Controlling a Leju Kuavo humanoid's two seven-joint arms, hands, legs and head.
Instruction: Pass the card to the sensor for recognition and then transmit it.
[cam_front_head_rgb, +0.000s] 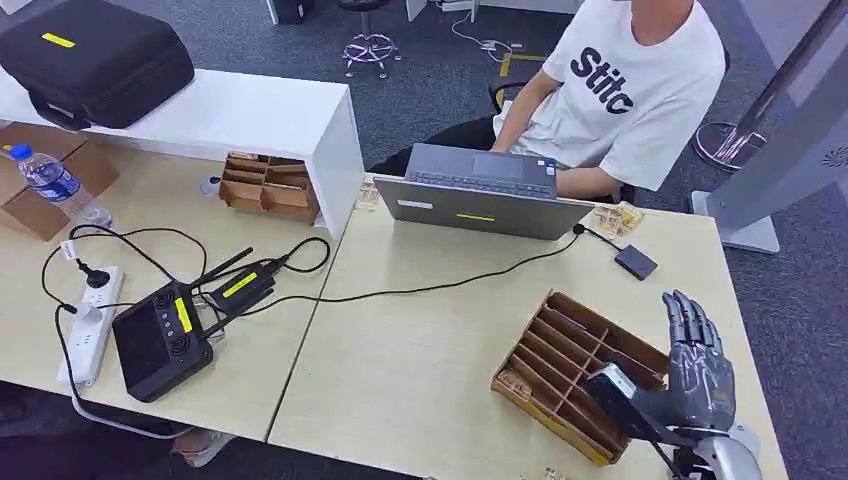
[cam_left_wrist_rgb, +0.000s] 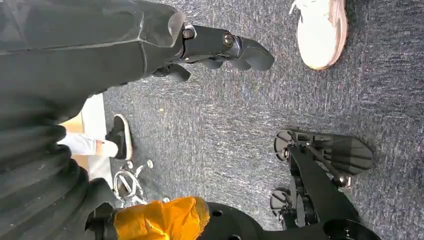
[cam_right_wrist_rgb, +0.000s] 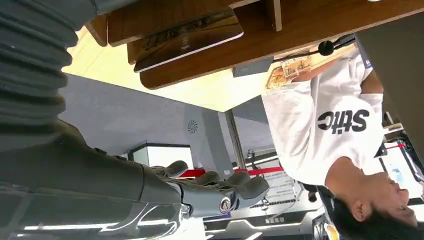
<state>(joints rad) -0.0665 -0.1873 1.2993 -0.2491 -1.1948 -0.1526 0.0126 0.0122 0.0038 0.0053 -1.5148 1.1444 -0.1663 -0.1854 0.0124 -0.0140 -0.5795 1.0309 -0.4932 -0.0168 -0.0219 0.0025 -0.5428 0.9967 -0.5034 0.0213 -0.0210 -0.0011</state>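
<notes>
A wooden slotted tray (cam_front_head_rgb: 570, 345) lies on the right-hand desk, and my right hand (cam_front_head_rgb: 697, 365) hovers at its near right corner. The fingers point away from me and are spread, the thumb reaching over the tray's slots; nothing is in the hand. The right wrist view shows a printed card (cam_right_wrist_rgb: 187, 35) lying in one wooden slot (cam_right_wrist_rgb: 300, 30), apart from my fingers (cam_right_wrist_rgb: 235, 190). The small black sensor box (cam_front_head_rgb: 636, 262) sits beyond the tray, cabled to the laptop (cam_front_head_rgb: 470, 205). My left hand (cam_left_wrist_rgb: 220, 47) hangs over the carpet, fingers loosely extended and holding nothing.
A person in a white T-shirt (cam_front_head_rgb: 625, 85) sits behind the laptop. Small card stacks (cam_front_head_rgb: 617, 218) lie beside it. On the left desk are a black controller (cam_front_head_rgb: 160, 345), a power strip (cam_front_head_rgb: 90, 325), cables, a water bottle (cam_front_head_rgb: 50, 180), another wooden tray (cam_front_head_rgb: 268, 185) and a black case (cam_front_head_rgb: 95, 60).
</notes>
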